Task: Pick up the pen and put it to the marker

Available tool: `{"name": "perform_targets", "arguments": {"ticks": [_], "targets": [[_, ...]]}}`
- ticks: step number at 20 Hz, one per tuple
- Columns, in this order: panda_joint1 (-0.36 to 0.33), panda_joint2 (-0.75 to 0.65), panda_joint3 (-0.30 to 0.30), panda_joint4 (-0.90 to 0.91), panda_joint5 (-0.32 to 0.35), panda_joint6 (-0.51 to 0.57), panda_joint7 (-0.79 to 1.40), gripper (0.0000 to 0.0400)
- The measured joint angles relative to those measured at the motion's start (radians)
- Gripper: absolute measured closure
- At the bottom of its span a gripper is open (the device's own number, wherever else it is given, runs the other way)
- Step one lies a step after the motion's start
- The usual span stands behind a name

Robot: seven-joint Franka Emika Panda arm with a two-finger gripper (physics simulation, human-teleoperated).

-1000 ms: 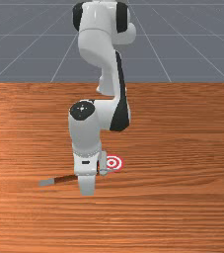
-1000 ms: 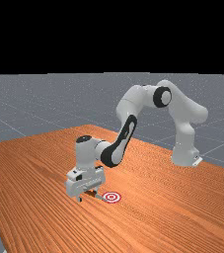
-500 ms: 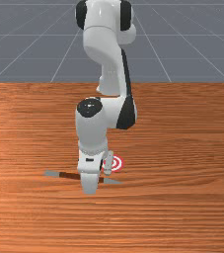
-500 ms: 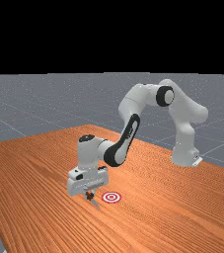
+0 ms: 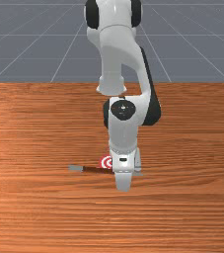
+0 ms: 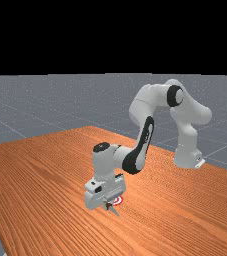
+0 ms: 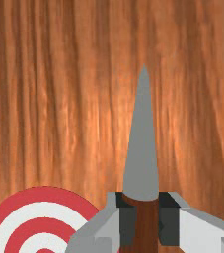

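In the far view my gripper [image 6: 108, 205] is low over the table, and in the wrist view the gripper [image 7: 139, 220] is shut on the pen's brown barrel [image 7: 146, 222], dark pads touching both sides. The pen's grey pointed tip [image 7: 142, 148] extends beyond the fingers. Across the front view lies the brown pen [image 5: 97, 170], nearly level, its grey blunt end [image 5: 76, 168] at the left and its middle under the hand. The red-and-white ring marker [image 5: 105, 162] is partly covered by the hand there; in the wrist view the marker [image 7: 44, 210] is beside the pen.
The wooden table [image 5: 192, 197] extends around the hand on all sides. In the far view the arm's base [image 6: 187, 157] stands at the table's far right side.
My hand has carried the pen toward the front view's right, from left of the marker to overlapping its right part. The pen has turned from slanted to nearly level there.
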Motion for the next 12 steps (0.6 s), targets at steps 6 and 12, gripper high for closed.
{"name": "perform_targets", "arguments": {"ticks": [6, 12], "targets": [[0.014, -0.014, -0.018, -0.069, -0.019, 0.257, 0.013, 0.0001], [0.017, 0.018, -0.014, 0.011, -0.015, 0.134, 0.014, 0.0000]]}}
